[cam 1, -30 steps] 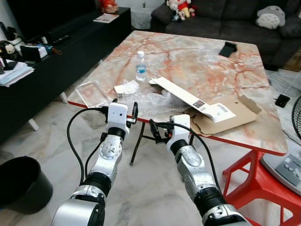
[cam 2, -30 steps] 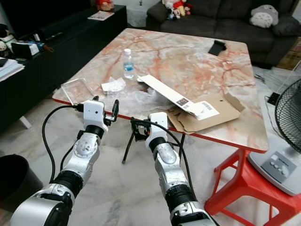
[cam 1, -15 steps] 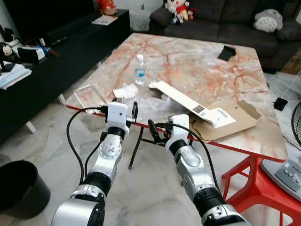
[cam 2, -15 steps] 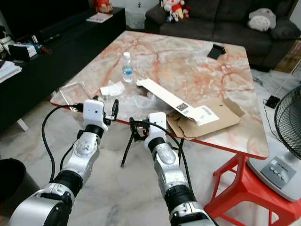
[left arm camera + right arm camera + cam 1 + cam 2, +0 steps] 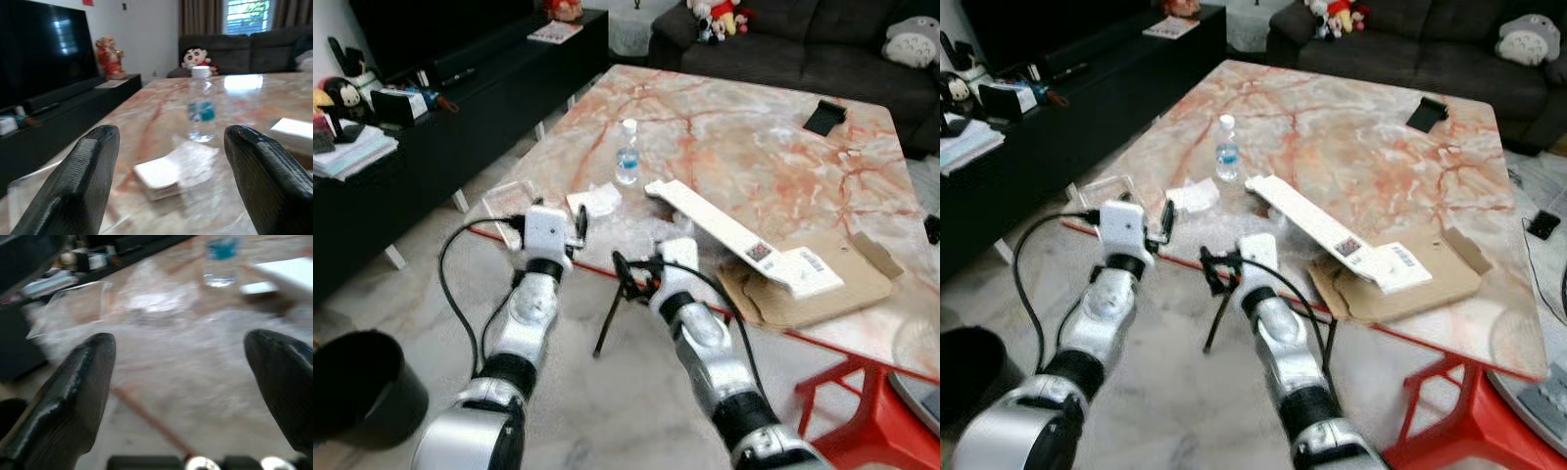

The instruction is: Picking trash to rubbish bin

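Observation:
A clear plastic water bottle [image 5: 626,164] with a blue label stands upright on the marble table [image 5: 754,147]. Close to it lies a white crumpled tissue [image 5: 594,200], and a clear plastic container [image 5: 512,199] rests at the table's near corner. Thin transparent film [image 5: 156,298] lies between them. My left gripper [image 5: 579,223] is open at the table's front edge, facing the tissue [image 5: 166,171] and the bottle [image 5: 202,105]. My right gripper [image 5: 628,276] is open too, just above the edge, empty. The black rubbish bin [image 5: 362,382] stands on the floor at lower left.
A long white box [image 5: 734,235] lies across flattened brown cardboard [image 5: 813,289] on the table's right side. A black object [image 5: 824,116] sits at the far edge. A black TV cabinet [image 5: 440,108] runs along the left, a dark sofa [image 5: 803,39] behind, a red stool at right.
The camera has moved closer to the table and shifted the whole scene. Both grippers stay raised and open, now nearer the table's front edge.

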You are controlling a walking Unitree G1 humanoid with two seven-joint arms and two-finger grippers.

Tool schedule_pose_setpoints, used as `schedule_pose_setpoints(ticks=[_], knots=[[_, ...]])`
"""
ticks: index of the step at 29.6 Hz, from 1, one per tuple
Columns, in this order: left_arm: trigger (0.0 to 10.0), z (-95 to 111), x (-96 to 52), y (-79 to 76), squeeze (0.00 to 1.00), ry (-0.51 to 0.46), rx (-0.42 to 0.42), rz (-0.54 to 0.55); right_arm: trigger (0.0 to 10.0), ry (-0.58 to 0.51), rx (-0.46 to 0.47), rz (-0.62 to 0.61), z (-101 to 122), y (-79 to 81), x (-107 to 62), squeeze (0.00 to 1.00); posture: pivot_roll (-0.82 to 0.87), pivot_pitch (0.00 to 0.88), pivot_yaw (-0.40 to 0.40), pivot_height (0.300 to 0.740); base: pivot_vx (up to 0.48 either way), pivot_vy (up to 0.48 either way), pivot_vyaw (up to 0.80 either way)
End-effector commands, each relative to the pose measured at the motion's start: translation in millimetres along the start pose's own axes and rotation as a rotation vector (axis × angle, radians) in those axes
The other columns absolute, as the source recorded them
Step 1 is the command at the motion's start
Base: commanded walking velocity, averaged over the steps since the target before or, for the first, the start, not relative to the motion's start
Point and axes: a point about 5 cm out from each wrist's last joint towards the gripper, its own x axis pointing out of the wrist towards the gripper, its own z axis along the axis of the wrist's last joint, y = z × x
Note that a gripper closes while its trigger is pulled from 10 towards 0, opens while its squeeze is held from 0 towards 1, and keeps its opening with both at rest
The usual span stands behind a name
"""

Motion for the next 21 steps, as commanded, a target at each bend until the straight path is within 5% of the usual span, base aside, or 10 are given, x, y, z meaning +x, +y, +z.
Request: schedule_pose_setpoints(ticks=[1, 21], knots=[[10.0, 2.7, 2.7, 5.4, 0.0, -0.006, 0.013, 0.008, 10.0, -0.017, 0.009, 0.012, 4.1, 5.9, 2.6, 0.0, -0.11, 0.03, -0.027, 0.74, 0.356, 0.0, 0.0], [10.0, 7.5, 4.8, 4.7, 0.0, -0.032, 0.001, 0.009, 10.0, -0.03, 0.023, 0.011, 6.3, 5.2, 2.9, 0.0, -0.11, 0.038, -0.027, 0.74, 0.298, 0.0, 0.0]])
